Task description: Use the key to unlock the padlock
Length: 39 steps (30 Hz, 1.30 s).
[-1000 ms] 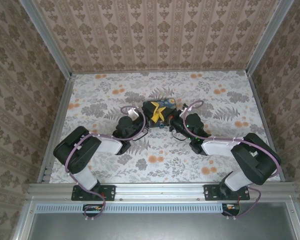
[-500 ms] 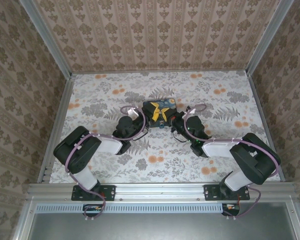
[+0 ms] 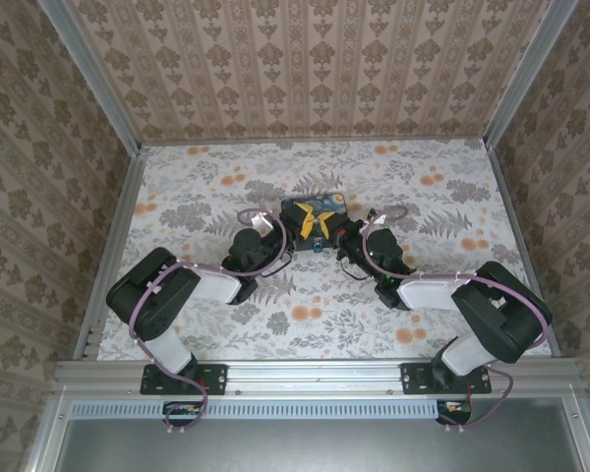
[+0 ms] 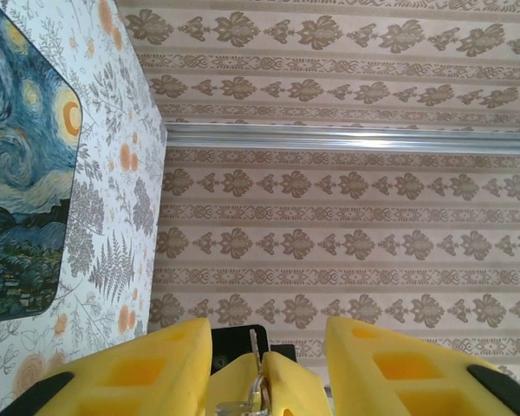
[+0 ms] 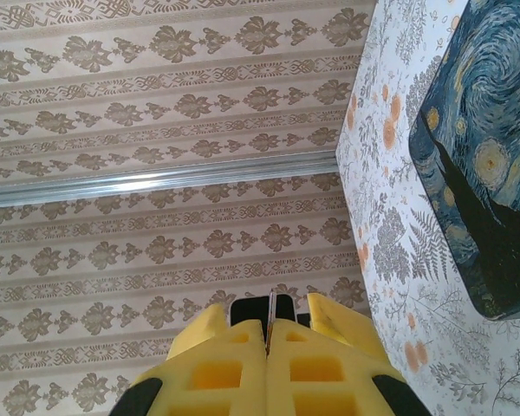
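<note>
Floral-cloth table (image 3: 197,324), walled on three sides by patterned wallpaper; top view, with the arm bases at the near rail (image 3: 315,374). The cloth lies bare between the rail and the elbows, and along both side strips up to the metal edges.

The left arm (image 3: 192,285) and right arm (image 3: 442,290) angle inward and meet mid-table.

Left gripper (image 4: 269,342): in its wrist view the yellow fingers (image 4: 147,373) stand apart. A smaller yellow piece and a bit of bright metal sit in the gap; whether the fingers press on anything cannot be told.

Right gripper (image 5: 269,316): fingers together, pinching the key (image 5: 269,322), a thin sliver that pokes up from the seam.

The padlock (image 3: 318,244) appears in the top view as a teal speck between the two wrists, at the near edge of the box (image 3: 313,211). Whether it rests on the cloth cannot be told.

The box, dark blue with a swirl print, lies flat and well apart from every wall. Both wrist views show it to one side of the fingers, not touching them. Beyond it the cloth runs free to the far wall (image 3: 315,69); a corner post (image 4: 347,139) marks the limit in the left wrist view.

Against one second ago, the yellow patch over the box is wider, now split by a gap, and the right wrist sits slightly nearer the rail. The box and the left arm hold their places.
</note>
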### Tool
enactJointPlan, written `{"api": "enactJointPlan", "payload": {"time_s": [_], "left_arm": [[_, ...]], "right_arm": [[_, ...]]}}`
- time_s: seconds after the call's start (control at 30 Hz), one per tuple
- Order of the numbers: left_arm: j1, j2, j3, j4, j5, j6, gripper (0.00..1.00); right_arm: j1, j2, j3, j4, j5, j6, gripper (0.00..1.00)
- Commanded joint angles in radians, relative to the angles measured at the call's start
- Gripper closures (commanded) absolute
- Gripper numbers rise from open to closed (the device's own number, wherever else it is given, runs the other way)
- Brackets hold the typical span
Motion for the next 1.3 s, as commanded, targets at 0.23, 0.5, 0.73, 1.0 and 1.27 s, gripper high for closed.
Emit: {"api": "enactJointPlan", "payload": {"time_s": [0.23, 0.5, 0.73, 1.0, 1.27], "left_arm": [[-0.016, 0.035, -0.002, 0.020, -0.007, 0.003, 0.70], [-0.019, 0.039, -0.001, 0.020, -0.010, 0.005, 0.79], [-0.023, 0.045, 0.004, 0.020, -0.011, 0.003, 0.83], [-0.023, 0.046, 0.005, 0.020, -0.011, 0.005, 0.93], [-0.022, 0.047, 0.013, 0.020, -0.004, 0.015, 1.00]], "right_arm": [[-0.001, -0.002, 0.014, 0.014, 0.019, 0.026, 1.00], [-0.001, 0.000, -0.002, 0.005, 0.035, 0.036, 1.00], [-0.001, -0.005, -0.010, -0.001, 0.042, 0.041, 1.00], [-0.001, -0.031, -0.023, -0.027, 0.053, 0.037, 1.00], [-0.003, -0.048, -0.041, -0.035, 0.053, 0.025, 1.00]]}}
